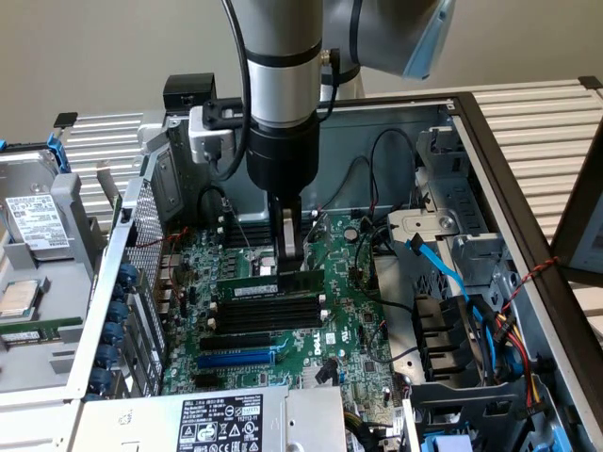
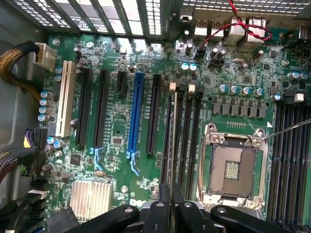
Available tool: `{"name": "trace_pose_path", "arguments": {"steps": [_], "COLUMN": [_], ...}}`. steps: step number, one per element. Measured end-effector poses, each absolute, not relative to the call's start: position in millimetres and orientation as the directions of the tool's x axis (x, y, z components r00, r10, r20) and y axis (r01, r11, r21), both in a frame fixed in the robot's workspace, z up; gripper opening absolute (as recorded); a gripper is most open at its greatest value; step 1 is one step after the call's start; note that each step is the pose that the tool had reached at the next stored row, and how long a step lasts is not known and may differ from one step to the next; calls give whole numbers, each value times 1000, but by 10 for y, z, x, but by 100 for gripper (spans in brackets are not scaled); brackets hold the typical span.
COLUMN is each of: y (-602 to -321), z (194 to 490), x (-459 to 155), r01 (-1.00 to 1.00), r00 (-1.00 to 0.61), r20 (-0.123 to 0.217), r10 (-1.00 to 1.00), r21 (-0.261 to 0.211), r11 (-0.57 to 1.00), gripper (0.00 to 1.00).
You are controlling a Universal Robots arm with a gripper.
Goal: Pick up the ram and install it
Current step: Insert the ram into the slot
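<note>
The ram (image 1: 264,288) is a thin green stick with a white label. It is held on edge over the nearer bank of black memory slots (image 1: 268,315) on the green motherboard (image 1: 350,325). My gripper (image 1: 291,264) reaches straight down into the open computer case and is shut on the stick near its end at the exterior view's right. In the wrist view the ram (image 2: 171,145) appears edge-on as a thin line running out from my gripper (image 2: 169,206) over the slots (image 2: 187,136). How far it is above the slots I cannot tell.
An empty CPU socket (image 2: 232,165) lies beside the memory slots, and a blue expansion slot (image 2: 137,111) on their other side. Blue and black cables (image 1: 438,268) and a drive cage crowd the exterior view's right. The power supply (image 1: 226,419) is in front, a loose drive (image 1: 38,221) outside the case.
</note>
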State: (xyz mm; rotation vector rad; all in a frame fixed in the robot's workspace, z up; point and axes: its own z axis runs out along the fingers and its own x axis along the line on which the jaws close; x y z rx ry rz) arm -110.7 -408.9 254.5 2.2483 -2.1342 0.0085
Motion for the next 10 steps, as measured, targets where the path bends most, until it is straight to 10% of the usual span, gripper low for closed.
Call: {"name": "trace_pose_path", "arguments": {"steps": [10], "y": [-4090], "z": [2403], "x": [-1181], "r01": [-999], "r00": [45], "r20": [13], "r10": [-999], "r21": [25], "r11": [-45], "gripper": [13]}}
